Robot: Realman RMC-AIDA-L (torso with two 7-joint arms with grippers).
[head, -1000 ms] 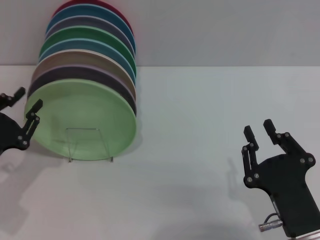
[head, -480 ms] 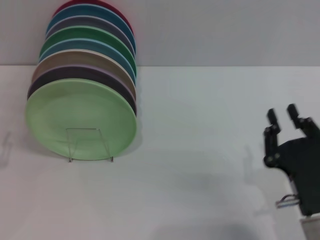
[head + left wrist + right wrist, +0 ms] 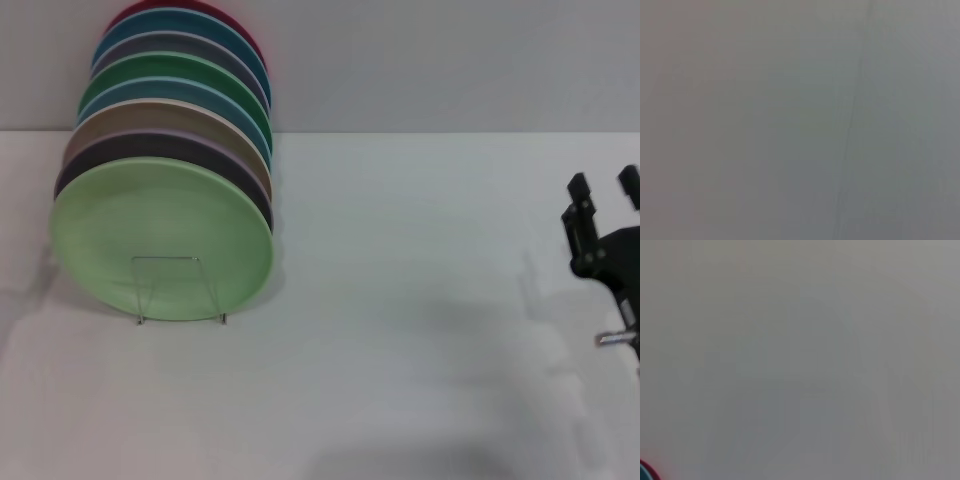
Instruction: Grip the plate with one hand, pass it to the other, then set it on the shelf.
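The light green plate (image 3: 160,235) stands upright at the front of a row of plates in the wire shelf (image 3: 180,290) at the left of the white table. My right gripper (image 3: 603,188) is open and empty at the far right edge of the head view, far from the plate. My left gripper is out of view. The left wrist view shows only plain grey. The right wrist view shows plain grey with a sliver of a red-rimmed plate (image 3: 646,471) at one corner.
Behind the light green plate stand several more plates, among them a dark purple one (image 3: 160,150), a darker green one (image 3: 170,72) and a red one (image 3: 190,12). A grey wall (image 3: 450,60) rises behind the white table (image 3: 400,330).
My left gripper has drawn back from beside the plate and left the head view. My right gripper has moved right and away, to the view's edge. The plates have not moved.
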